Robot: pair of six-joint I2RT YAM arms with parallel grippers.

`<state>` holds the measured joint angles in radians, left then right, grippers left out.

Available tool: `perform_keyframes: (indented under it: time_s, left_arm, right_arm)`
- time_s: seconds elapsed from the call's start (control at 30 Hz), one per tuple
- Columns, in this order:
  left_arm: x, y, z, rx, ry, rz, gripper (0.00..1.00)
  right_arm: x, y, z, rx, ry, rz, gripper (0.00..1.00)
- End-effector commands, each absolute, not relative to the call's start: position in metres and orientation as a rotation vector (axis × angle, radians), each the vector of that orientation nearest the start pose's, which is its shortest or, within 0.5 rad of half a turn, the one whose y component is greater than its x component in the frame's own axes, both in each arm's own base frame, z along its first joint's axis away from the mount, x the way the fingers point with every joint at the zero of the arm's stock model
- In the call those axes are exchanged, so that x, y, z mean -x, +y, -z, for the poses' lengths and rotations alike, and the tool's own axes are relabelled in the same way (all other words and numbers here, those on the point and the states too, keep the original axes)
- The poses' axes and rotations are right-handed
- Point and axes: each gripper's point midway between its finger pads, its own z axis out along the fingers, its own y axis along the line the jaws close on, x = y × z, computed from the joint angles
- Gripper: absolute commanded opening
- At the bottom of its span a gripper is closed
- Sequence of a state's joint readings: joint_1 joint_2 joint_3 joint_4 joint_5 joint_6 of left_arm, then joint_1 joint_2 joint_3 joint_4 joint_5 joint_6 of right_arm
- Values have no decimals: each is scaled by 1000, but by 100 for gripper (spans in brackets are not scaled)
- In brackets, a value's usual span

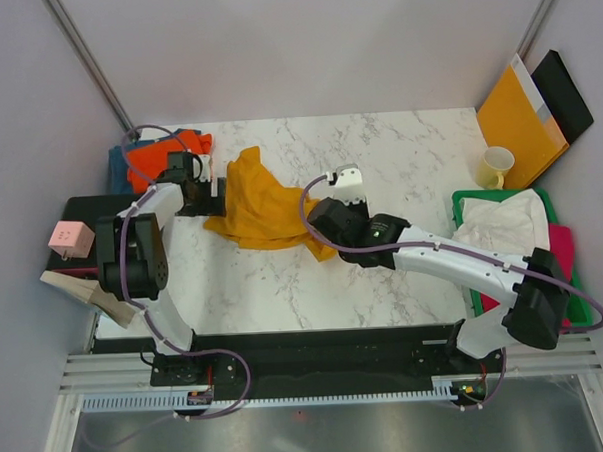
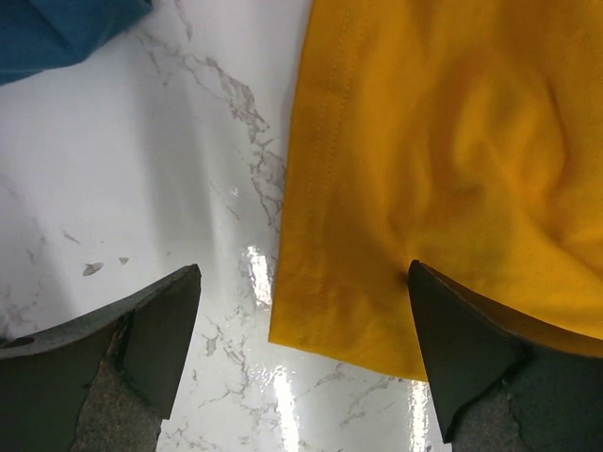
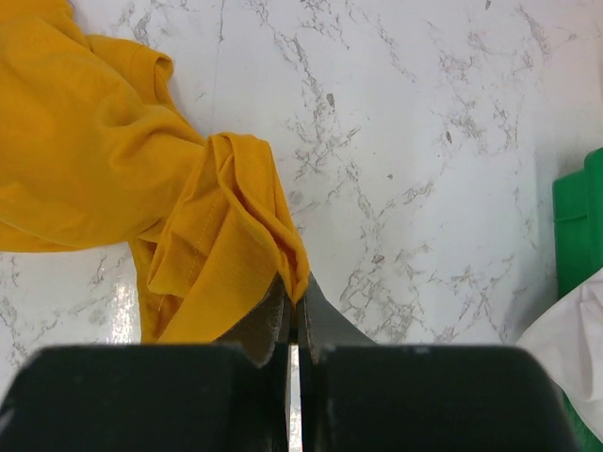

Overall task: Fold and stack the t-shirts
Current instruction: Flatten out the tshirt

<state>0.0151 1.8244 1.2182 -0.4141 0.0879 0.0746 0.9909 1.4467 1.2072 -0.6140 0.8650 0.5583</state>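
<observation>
Clamped tight, the right gripper (image 3: 294, 292) has its two fingers pressed together on a bunched fold of the mustard-yellow t-shirt (image 1: 260, 203), near the middle of the table (image 1: 398, 152). From the wrist view the cloth gathers into narrow pleats that run straight into the closed tips. The rest of the shirt spreads away to the left over the marble in loose wrinkles.

Toward the left edge of the table, the left gripper (image 2: 303, 271) stands with its jaws spread as wide as they go and holds nothing. It straddles the stitched hem of the same yellow shirt: one finger is over bare marble, the other over the cloth (whether the tips touch the surface cannot be told).

At the right edge sits a green tray (image 1: 465, 197) with a crumpled white t-shirt (image 1: 502, 222) lying in it, and a magenta t-shirt (image 1: 561, 245) shows at the tray's outer side, partly under the white one.

Farther back, at the far-left corner, an orange t-shirt (image 1: 153, 152) lies in a heap on top of a teal-blue t-shirt (image 1: 119, 169), just behind the left arm's wrist. Near the far-right corner a pale yellow cup (image 1: 497, 165) stands upright just beyond the tray, and an orange-brown envelope (image 1: 517, 116) leans beside it.
</observation>
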Motion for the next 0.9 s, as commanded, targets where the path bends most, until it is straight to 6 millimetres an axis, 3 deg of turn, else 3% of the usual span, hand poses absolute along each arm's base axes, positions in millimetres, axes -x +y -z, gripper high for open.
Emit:
perform_keyframes:
  time_s: [0.0, 0.1, 0.17, 0.2, 0.23, 0.4, 0.47, 0.5, 0.53, 0.57, 0.6, 0.63, 0.67, 0.7, 0.73, 0.77, 0.8, 0.87]
  left_arm:
    - [-420, -32, -41, -175, 2581, 181, 97]
    - [-417, -34, -30, -193, 2616, 194, 91]
    - [-413, -35, -25, -222, 2638, 211, 53]
    - [-412, -36, -23, -224, 2647, 218, 39]
    - [-411, -35, -20, -224, 2657, 213, 2]
    - [-409, -33, -32, -202, 2630, 200, 2]
    - [-414, -31, -59, -194, 2564, 188, 2]
    - [-417, -27, -76, -181, 2522, 182, 2]
    - [-426, -29, -119, -184, 2416, 185, 2]
    - [-426, -18, -145, -130, 2377, 192, 2]
    - [-429, -9, -171, -98, 2323, 223, 2]
    - [-439, -3, -218, -90, 2228, 219, 2]
    - [-433, 1, -246, -61, 2196, 228, 2]
    - [-432, 9, -266, -45, 2166, 246, 2]
    - [-434, 13, -304, -47, 2093, 237, 2]
    - [-429, 16, -316, -40, 2084, 236, 2]
    - [-426, 15, -327, -48, 2062, 238, 2]
    - [-417, 11, -332, -62, 2049, 251, 2]
  right_arm:
    - [-294, 232, -198, 76, 2081, 131, 0]
    - [-296, 235, -199, 76, 2080, 123, 0]
    - [-297, 236, -199, 80, 2079, 125, 0]
    - [-297, 236, -199, 75, 2078, 123, 0]
    - [-297, 237, -199, 80, 2078, 123, 0]
    - [-299, 235, -200, 73, 2071, 135, 0]
    - [-304, 228, -206, 40, 2065, 149, 0]
    - [-317, 208, -213, -22, 2056, 189, 0]
    - [-325, 190, -234, -81, 2029, 206, 0]
    - [-334, 169, -249, -139, 2003, 238, 0]
    - [-349, 119, -276, -261, 1949, 308, 0]
    - [-357, 95, -308, -348, 1888, 299, 0]
    - [-362, 72, -329, -410, 1842, 314, 0]
    - [-365, 33, -355, -498, 1774, 349, 0]
    - [-366, 22, -381, -525, 1721, 327, 0]
    - [-368, 10, -392, -546, 1696, 324, 0]
    - [-373, 14, -397, -523, 1701, 299, 0]
    - [-379, 22, -385, -496, 1743, 275, 0]
